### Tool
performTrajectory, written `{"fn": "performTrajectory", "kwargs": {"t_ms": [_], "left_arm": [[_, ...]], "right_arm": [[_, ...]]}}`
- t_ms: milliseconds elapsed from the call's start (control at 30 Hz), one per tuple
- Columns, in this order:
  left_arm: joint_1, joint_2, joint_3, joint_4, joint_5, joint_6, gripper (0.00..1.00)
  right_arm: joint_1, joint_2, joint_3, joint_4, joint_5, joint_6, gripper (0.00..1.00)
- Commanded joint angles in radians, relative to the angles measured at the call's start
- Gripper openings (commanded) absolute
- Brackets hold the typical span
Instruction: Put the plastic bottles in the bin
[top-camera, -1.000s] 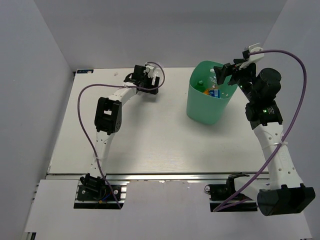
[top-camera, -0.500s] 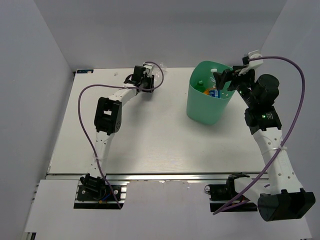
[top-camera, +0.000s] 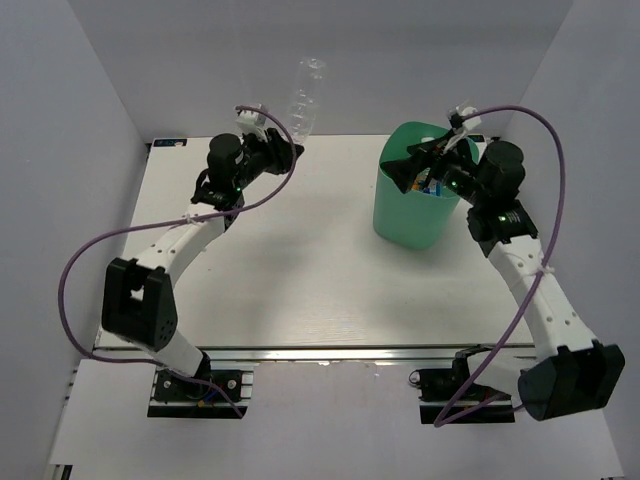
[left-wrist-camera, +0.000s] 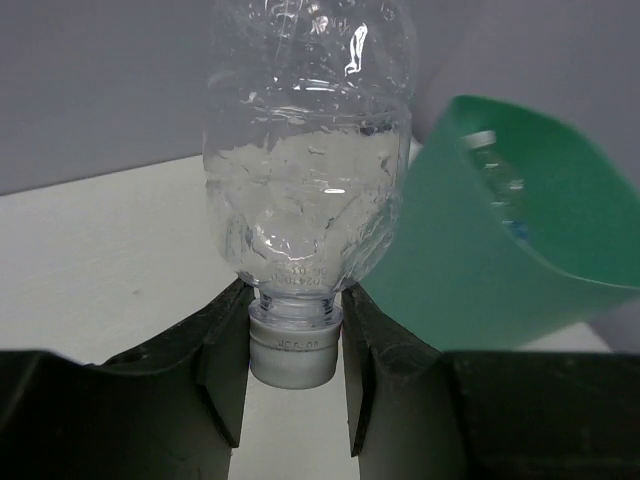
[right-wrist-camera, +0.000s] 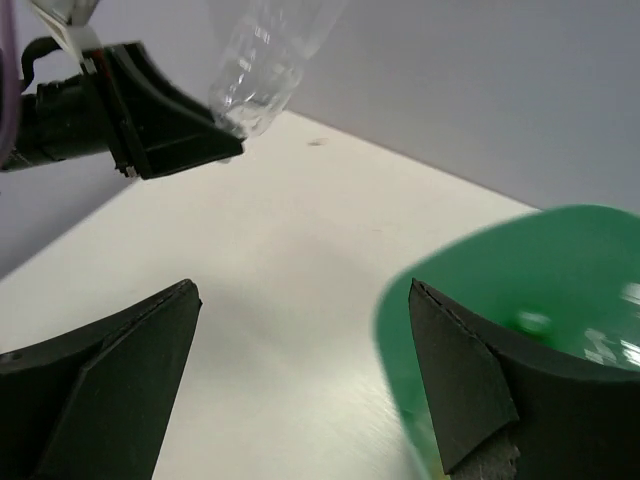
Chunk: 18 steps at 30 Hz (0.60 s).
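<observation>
Plain grey walls (top-camera: 90, 90) close in a white desk (top-camera: 300, 270), and the overhead view shows no loose bottles lying on it. The green bin (top-camera: 405, 215) stands toward the far right of the desk. Several bottles (top-camera: 428, 183) already lie inside it, with blue labels showing.

One clear bottle (left-wrist-camera: 305, 180) is not yet in. The left tool (left-wrist-camera: 293, 345) is clamped on its neck at the white cap (left-wrist-camera: 293, 355), holding it cap-down above the desk's far edge, well apart from the bin. The right tool (right-wrist-camera: 302, 300) hangs at the bin's rim, fingers apart with nothing between them.

The held bottle looks like the last one. It needs carrying over the bin's mouth and releasing.
</observation>
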Motion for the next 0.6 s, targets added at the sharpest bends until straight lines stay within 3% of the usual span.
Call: {"fn": "performTrajectory", "kwargs": {"t_ms": [0, 100, 233, 367, 567], "left_arm": [[-0.041, -0.091, -0.11, 0.18, 0.169, -0.134, 0.0], [-0.083, -0.148, -0.169, 0.243, 0.233, -0.169, 0.0], [-0.156, -0.197, -0.189, 0.219, 0.171, -0.135, 0.0], [-0.175, -0.239, -0.224, 0.292, 0.274, -0.172, 0.0], [-0.198, -0.315, -0.284, 0.325, 0.3, -0.218, 0.0]], "right_arm": [[0.061, 0.043, -0.025, 0.234, -0.163, 0.149, 0.89], [0.127, 0.137, -0.003, 0.32, -0.214, 0.192, 0.89], [0.209, 0.21, 0.071, 0.369, -0.281, 0.217, 0.89], [0.231, 0.249, 0.099, 0.395, -0.182, 0.249, 0.89], [0.233, 0.309, 0.111, 0.492, -0.091, 0.352, 0.89]]}}
